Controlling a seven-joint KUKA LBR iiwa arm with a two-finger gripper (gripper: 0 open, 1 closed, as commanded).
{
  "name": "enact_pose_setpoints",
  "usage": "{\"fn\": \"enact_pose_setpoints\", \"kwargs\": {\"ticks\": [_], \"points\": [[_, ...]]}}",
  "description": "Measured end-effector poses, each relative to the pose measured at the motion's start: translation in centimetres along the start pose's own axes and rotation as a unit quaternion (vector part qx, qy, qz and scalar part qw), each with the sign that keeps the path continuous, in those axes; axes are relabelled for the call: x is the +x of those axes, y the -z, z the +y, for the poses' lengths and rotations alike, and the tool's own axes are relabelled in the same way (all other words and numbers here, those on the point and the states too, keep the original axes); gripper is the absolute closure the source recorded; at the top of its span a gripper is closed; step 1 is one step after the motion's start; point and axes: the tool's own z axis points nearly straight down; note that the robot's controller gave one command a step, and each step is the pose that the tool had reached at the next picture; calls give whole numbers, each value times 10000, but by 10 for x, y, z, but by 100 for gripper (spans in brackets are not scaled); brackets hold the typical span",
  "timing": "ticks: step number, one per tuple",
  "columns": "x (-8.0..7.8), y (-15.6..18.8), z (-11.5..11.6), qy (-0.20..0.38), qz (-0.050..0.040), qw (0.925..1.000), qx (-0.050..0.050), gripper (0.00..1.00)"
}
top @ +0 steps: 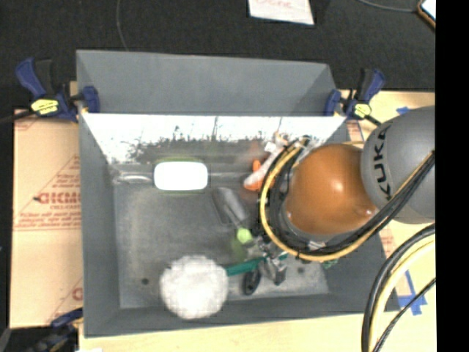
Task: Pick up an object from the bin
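Jaws: open or shut couldn't be told on gripper [265, 270]. White fluffy ball [193, 287] lay left of them; teal stick [236, 269], the likeliest pick, ran between, long axis pointing into them; lime piece [243, 235] sat just beyond.

The arm's orange cover [326, 189] fills the right half of the grey bin [205, 86], and below it the gripper [267, 262] sits low near the front wall. Closest to it lie a small green ball [243, 235] and a teal stick [238, 268] - both just to its left. A white fluffy ball [194, 287] rests at the front, a white rounded block [181, 176] well apart near the back, and an orange piece [254, 182] beside the cover.
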Motion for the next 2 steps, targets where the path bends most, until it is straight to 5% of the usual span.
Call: {"fn": "enact_pose_setpoints", "kwargs": {"ticks": [2], "points": [[0,48,0,-18,8,10000,-8,100]]}}
